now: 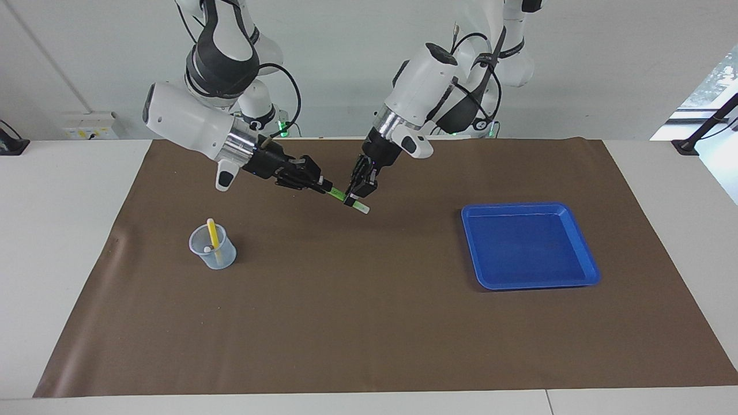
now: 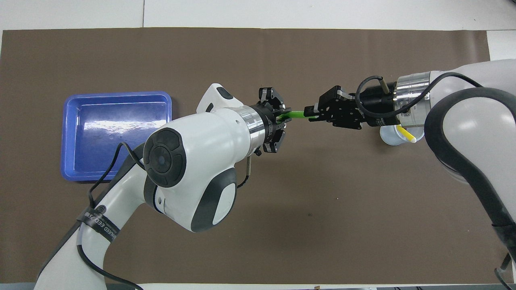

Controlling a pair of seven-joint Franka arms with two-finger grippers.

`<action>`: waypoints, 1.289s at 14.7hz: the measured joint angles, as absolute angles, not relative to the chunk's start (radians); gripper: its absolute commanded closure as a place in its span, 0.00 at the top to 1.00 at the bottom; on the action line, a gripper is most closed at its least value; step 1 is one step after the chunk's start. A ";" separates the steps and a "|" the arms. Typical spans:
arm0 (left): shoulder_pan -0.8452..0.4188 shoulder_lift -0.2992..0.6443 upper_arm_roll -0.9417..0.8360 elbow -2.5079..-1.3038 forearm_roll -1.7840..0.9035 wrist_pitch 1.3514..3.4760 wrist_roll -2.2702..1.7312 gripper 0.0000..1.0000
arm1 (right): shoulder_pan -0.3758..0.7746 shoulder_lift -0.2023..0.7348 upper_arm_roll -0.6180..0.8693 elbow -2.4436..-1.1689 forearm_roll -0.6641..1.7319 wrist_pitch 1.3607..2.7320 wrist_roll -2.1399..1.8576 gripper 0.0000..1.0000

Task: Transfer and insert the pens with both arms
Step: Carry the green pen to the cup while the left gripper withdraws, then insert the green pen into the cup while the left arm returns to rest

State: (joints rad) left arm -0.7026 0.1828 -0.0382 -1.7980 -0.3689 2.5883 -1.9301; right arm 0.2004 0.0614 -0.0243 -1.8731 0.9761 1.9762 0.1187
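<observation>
Right now the slim light-green pen with a whitish cap end (image 1: pixel 349 200) hangs tilted above the brown mat's (image 1: pixel 369 323) middle, clamped by both my left gripper (image 1: pixel 356 194) and my right gripper (image 1: pixel 324 185). My clear plastic cup (image 1: pixel 213 246) holds a yellow pen (image 1: pixel 212 233); my blue tray (image 1: pixel 582 253) lies bare.

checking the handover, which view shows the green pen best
The facing view: the green pen shows nearly whole, up in the air over the mat, between the right gripper and the left gripper, pale end free. In the overhead view only a short green stretch shows between them.
</observation>
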 measured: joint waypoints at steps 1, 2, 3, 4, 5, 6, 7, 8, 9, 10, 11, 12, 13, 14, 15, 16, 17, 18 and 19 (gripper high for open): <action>-0.703 0.184 -0.038 -1.798 -0.369 2.588 -1.908 1.00 | 0.200 0.062 -0.024 -1.874 0.976 1.976 0.119 0.00; -0.702 0.184 -0.037 -1.798 -0.369 2.584 -1.875 1.00 | 0.200 0.061 -0.025 -1.873 0.973 1.977 0.119 0.00; -0.702 0.184 -0.034 -1.798 -0.369 2.577 -1.837 1.00 | 0.197 0.062 -0.027 -1.870 0.955 1.976 0.118 0.00; -0.700 0.184 -0.029 -1.798 -0.368 2.564 -1.785 1.00 | 0.192 0.062 -0.028 -1.860 0.916 1.973 0.118 0.00; -0.696 0.184 -0.022 -1.798 -0.368 2.542 -1.718 1.00 | 0.186 0.064 -0.031 -1.841 0.861 1.956 0.117 0.00; -0.683 0.184 -0.017 -1.798 -0.368 2.510 -1.636 1.00 | 0.174 0.070 -0.033 -1.804 0.794 1.917 0.117 0.00; -0.662 0.183 -0.014 -1.797 -0.368 2.470 -1.548 1.00 | 0.158 0.080 -0.034 -1.753 0.716 1.858 0.114 0.00; -0.636 0.181 -0.012 -1.796 -0.368 2.426 -1.457 1.00 | 0.141 0.094 -0.035 -1.696 0.628 1.797 0.097 0.00; -0.606 0.177 -0.011 -1.796 -0.368 2.380 -1.367 1.00 | 0.126 0.109 -0.035 -1.647 0.540 1.750 0.051 0.00; -0.575 0.171 -0.009 -1.796 -0.368 2.334 -1.271 1.00 | 0.111 0.123 -0.036 -1.613 0.459 1.719 -0.024 0.00; -0.545 0.166 -0.008 -1.797 -0.368 2.291 -1.176 1.00 | 0.095 0.135 -0.036 -1.593 0.388 1.697 -0.117 0.00; -0.510 0.158 -0.007 -1.799 -0.368 2.247 -1.068 1.00 | 0.078 0.145 -0.037 -1.583 0.315 1.682 -0.225 0.00; -0.477 0.149 -0.006 -1.805 -0.368 2.208 -0.973 1.00 | 0.066 0.152 -0.037 -1.578 0.240 1.678 -0.321 0.00; -0.443 0.135 -0.006 -1.816 -0.364 2.174 -0.874 1.00 | 0.062 0.158 -0.037 -1.576 0.155 1.678 -0.405 0.00; -0.407 0.120 -0.005 -1.829 -0.353 2.143 -0.781 1.00 | 0.063 0.161 -0.036 -1.573 0.079 1.679 -0.468 0.00; -0.371 0.101 -0.004 -1.845 -0.329 2.113 -0.695 1.00 | 0.067 0.162 -0.033 -1.572 0.031 1.680 -0.505 0.00; -0.335 0.080 -0.003 -1.863 -0.299 2.084 -0.615 1.00 | 0.073 0.163 -0.033 -1.572 0.006 1.680 -0.524 0.00; -0.298 0.059 -0.003 -1.879 -0.268 2.055 -0.537 1.00 | 0.076 0.164 -0.031 -1.572 -0.009 1.680 -0.538 0.00; -0.262 0.040 -0.002 -1.891 -0.244 2.022 -0.460 1.00 | 0.077 0.165 -0.030 -1.575 -0.019 1.681 -0.551 0.00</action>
